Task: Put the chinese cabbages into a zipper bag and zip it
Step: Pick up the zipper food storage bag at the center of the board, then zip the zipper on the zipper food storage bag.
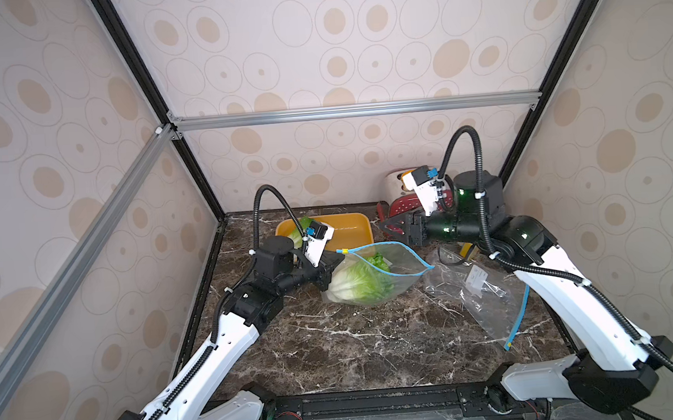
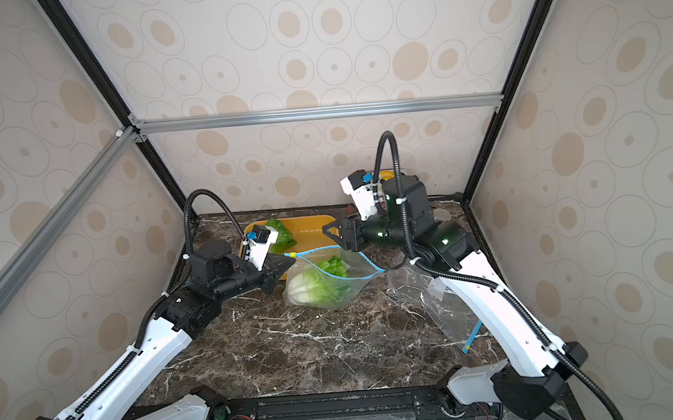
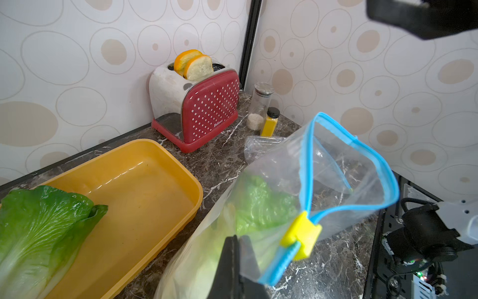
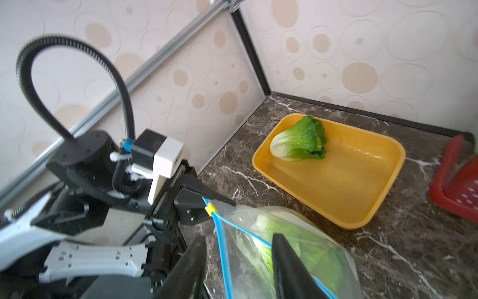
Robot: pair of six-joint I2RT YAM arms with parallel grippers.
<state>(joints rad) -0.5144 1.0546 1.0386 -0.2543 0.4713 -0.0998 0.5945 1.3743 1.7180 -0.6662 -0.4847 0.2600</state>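
A clear zipper bag [image 1: 407, 265] with a blue track lies mid-table, its mouth gaping. A Chinese cabbage lies inside it. Another cabbage [image 4: 297, 142] [image 3: 38, 233] rests in the yellow tray [image 1: 348, 226]. My left gripper [image 3: 235, 239] [image 1: 331, 274] is shut on the bag's corner, just beside the yellow slider [image 3: 301, 234]. Over the far side of the bag's mouth my right gripper [image 4: 239, 236] [image 2: 331, 239] is open. The blue lips are clear of its fingers, which hold nothing.
A red dotted toaster [image 3: 207, 108] with bread slices stands in the back right corner, with two small jars [image 3: 262, 108] beside it. A second, flat plastic bag [image 1: 474, 294] lies at the right under my right arm. Walls enclose three sides.
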